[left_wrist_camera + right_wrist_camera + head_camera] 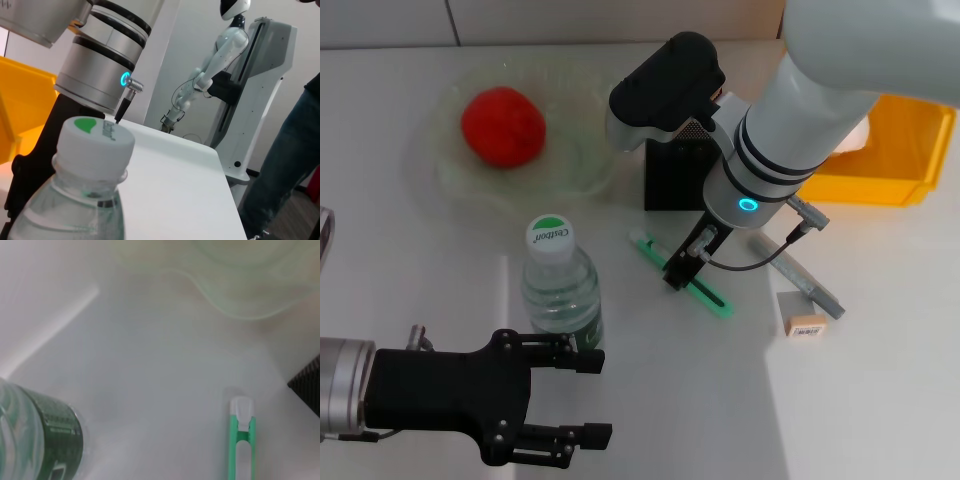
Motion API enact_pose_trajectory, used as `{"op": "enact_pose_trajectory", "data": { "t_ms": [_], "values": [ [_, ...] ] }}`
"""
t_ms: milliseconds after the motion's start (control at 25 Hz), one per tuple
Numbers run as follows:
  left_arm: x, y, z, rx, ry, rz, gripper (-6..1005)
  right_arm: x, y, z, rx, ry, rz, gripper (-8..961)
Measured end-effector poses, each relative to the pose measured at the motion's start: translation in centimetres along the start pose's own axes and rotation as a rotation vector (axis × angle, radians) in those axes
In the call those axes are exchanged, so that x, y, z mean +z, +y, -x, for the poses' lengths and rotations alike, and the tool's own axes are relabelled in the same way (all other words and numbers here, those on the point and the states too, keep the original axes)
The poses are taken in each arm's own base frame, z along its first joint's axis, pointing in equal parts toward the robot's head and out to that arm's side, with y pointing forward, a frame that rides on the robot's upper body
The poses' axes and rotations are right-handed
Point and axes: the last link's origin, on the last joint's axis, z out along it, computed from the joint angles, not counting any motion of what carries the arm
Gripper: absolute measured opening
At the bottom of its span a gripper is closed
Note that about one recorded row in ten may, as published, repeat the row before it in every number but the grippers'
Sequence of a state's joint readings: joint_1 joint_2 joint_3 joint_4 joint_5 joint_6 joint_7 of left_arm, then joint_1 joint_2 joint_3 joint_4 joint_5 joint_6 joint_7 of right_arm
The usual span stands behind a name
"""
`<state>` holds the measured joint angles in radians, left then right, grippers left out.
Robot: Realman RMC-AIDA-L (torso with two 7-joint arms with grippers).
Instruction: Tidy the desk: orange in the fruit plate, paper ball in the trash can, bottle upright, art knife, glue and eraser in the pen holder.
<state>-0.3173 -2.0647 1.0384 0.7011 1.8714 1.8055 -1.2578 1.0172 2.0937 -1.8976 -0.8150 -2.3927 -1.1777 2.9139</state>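
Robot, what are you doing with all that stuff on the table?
I am tidying up. The orange is in its plate and the bottle stands upright. My right gripper is low over the green knife. My left gripper is open beside the bottle. The eraser waits.

Bottle cap (550, 236): white, green leaf-shaped patch on top; I read a word along its edge as "Cestbon", though the letters are small
Bottle label (59, 426): dark green band; my wrist view gives no legible print
Eraser (806, 325): barcode-like sticker; digits unreadable
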Motion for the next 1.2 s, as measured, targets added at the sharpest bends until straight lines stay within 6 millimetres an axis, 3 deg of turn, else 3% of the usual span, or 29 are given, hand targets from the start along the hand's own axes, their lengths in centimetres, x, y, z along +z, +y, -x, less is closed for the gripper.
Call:
{"op": "enact_pose_trajectory", "data": {
  "t_ms": [240,760,960,1200],
  "values": [
    [0.0,0.0,0.0,0.000,0.000,0.000,740,0.1,0.0,-0.1,0.000,0.001,0.000,293],
    [-0.1,0.0,0.1,-0.003,0.003,-0.007,740,-0.3,0.3,-0.3,-0.010,-0.036,0.026,171],
    [-0.1,0.0,0.1,-0.004,0.005,-0.009,740,-2.9,0.1,-1.3,0.013,-0.183,0.117,171],
    [-0.2,0.1,0.1,-0.006,0.007,-0.009,740,-8.1,-2.6,-4.0,0.102,-0.594,0.308,170]
  ]
}}
